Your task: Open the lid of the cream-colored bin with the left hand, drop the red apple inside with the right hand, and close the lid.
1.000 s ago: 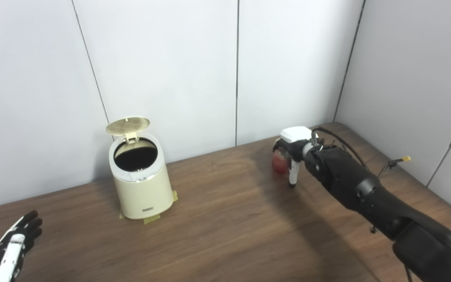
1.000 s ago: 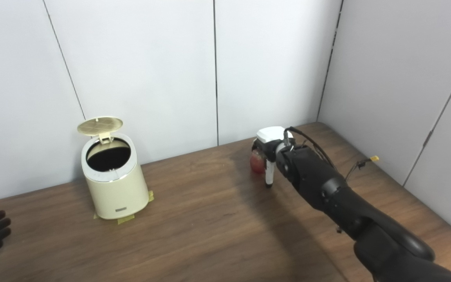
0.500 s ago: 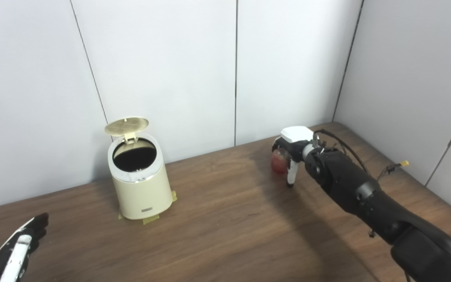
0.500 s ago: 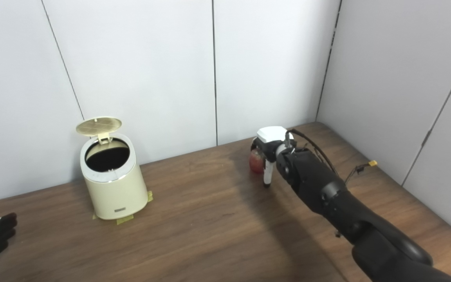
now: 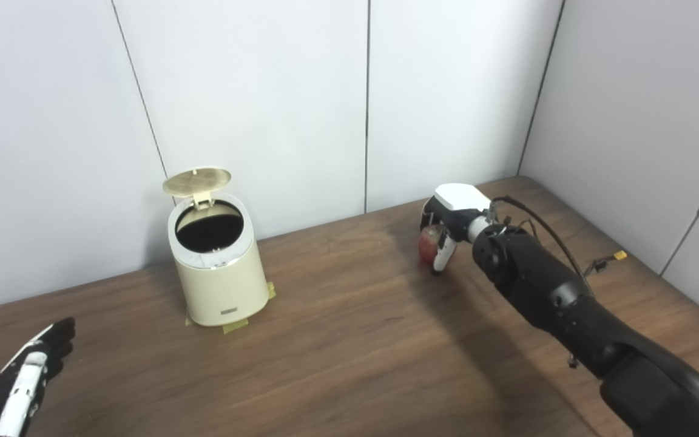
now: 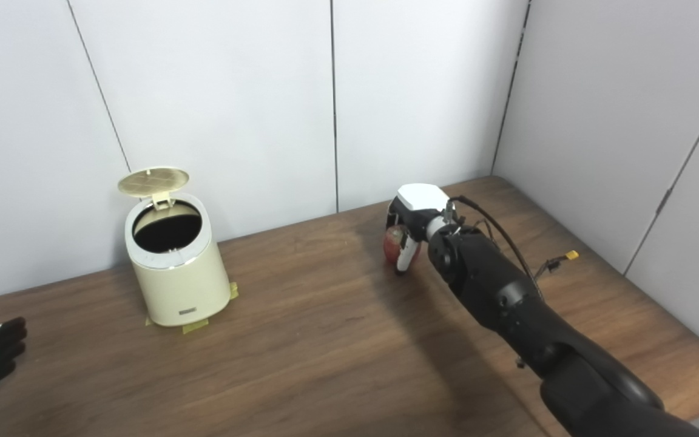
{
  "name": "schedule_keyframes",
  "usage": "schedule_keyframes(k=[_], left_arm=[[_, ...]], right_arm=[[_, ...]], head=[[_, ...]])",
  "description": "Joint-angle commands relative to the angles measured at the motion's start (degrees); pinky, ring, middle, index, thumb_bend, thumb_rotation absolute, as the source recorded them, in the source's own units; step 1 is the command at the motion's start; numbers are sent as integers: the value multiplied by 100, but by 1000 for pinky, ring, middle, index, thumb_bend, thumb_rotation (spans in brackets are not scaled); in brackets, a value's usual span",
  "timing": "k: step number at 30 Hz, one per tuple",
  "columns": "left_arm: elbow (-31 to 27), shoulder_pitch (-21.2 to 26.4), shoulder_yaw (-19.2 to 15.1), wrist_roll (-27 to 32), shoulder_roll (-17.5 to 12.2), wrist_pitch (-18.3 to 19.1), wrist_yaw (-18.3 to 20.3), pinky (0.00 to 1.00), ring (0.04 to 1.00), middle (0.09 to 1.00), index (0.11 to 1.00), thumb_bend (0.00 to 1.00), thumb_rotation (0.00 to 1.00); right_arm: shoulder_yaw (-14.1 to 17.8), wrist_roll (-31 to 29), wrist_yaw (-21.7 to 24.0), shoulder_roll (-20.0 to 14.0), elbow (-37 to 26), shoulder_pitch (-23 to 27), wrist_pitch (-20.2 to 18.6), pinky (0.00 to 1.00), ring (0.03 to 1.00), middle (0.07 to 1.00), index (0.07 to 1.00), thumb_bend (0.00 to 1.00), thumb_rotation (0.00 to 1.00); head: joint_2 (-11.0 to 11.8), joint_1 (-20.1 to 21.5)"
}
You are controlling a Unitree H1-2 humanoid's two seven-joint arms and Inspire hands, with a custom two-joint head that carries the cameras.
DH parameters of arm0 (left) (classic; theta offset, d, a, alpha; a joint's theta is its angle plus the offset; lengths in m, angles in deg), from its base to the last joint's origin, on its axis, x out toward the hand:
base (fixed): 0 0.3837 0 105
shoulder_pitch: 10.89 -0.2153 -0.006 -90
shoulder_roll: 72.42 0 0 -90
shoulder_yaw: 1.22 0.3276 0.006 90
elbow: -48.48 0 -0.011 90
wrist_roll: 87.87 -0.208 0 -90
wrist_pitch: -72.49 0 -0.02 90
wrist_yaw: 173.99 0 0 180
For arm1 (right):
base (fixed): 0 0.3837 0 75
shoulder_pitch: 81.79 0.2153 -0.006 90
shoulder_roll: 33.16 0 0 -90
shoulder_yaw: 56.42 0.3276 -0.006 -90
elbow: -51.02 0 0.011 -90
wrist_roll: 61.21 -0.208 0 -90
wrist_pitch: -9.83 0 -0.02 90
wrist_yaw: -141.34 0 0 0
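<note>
Left eye view is showing my right hand (image 5: 446, 227) curling its fingers around the red apple (image 5: 427, 246), gripping it at the far right of the tabletop (image 5: 355, 340), well apart from the cream-colored bin (image 5: 219, 276). That bin is standing near the back wall with its lid (image 5: 197, 181) tipped up on its hinge, leaving the dark opening exposed. A small label is sitting low on the bin's front, too small for me to read. Yellowish tape (image 5: 235, 326) is peeking out at its base. My left hand (image 5: 25, 379) is hovering at the lower left corner, fingers extended and holding nothing.
</note>
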State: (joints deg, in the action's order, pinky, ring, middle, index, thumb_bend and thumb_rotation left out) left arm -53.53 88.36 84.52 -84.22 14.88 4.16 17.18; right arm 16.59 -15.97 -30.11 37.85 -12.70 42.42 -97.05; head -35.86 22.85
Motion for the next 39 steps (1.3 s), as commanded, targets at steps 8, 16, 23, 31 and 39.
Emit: schedule_keyframes(k=[8,16,23,31,39], left_arm=[[-193,170,-4,-86,-34,-169,-84,974,915,907,888,133,1000],[-72,45,-158,85,234,-365,-210,957,922,912,869,167,920],[-73,11,-140,-12,374,-355,-321,950,913,901,857,194,941],[-66,-56,-54,-157,518,-404,-422,943,897,886,857,194,978],[-77,-91,106,-345,777,-414,-531,916,875,865,824,282,851]], right_arm=[[47,17,-385,-6,-202,116,106,453,429,537,480,516,0],[354,-78,-714,42,-1345,-120,379,462,400,512,509,516,0],[428,-24,-565,296,-2299,-46,400,347,405,516,502,501,0],[201,205,-307,783,-2965,440,547,497,466,507,462,515,0],[181,174,-326,1410,-3082,724,712,377,382,504,525,514,0]], head=[[-35,-120],[-29,-370],[23,-591],[112,-1038],[201,-1403]])
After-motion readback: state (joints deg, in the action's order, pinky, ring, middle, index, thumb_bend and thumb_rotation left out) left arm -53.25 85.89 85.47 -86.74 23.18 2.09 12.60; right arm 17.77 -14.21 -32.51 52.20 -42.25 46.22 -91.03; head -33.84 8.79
